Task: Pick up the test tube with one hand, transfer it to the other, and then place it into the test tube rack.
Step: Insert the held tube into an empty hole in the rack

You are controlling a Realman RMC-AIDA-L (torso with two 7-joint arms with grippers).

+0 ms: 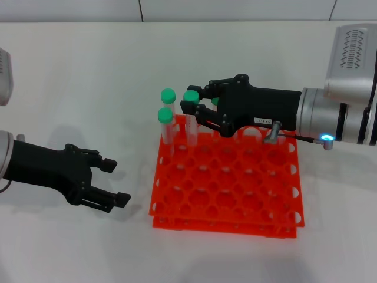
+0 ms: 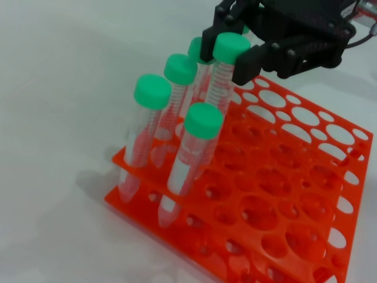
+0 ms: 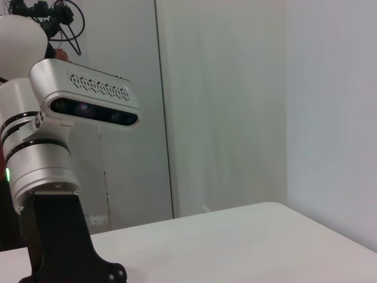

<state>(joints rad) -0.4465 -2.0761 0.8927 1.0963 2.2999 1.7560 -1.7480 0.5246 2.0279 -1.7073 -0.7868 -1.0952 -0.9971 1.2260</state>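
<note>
From the head view, the orange rack (image 1: pixel 227 183) sits on the white table (image 1: pixel 76 76). The right gripper (image 1: pixel 197 109), black with a small white label, reaches over the rack's far left corner and pinches a green-capped test tube (image 1: pixel 191 121) between its fingers, the tube upright with its lower end at the rack's second row from the back. Two more green-capped tubes (image 1: pixel 166 124) stand just to the left of it in the rack's corner holes. The left gripper (image 1: pixel 115 183) hangs low over the table to the left of the rack, apart from it, its fingers spread and holding nothing.

In the left wrist view, the rack (image 2: pixel 283 206) fills the lower part, with several capped tubes (image 2: pixel 147 132) leaning in its near corner. The right gripper (image 2: pixel 238 50) comes in from above, its fingers closed on either side of the held tube (image 2: pixel 224 73) just under the cap; the lower end of that tube is hidden behind the others, so its exact hole cannot be told.

The right wrist view shows only the left arm (image 3: pixel 44 153) with its wrist camera housing, a strip of table (image 3: pixel 235 242) and a pale wall (image 3: pixel 235 100).
</note>
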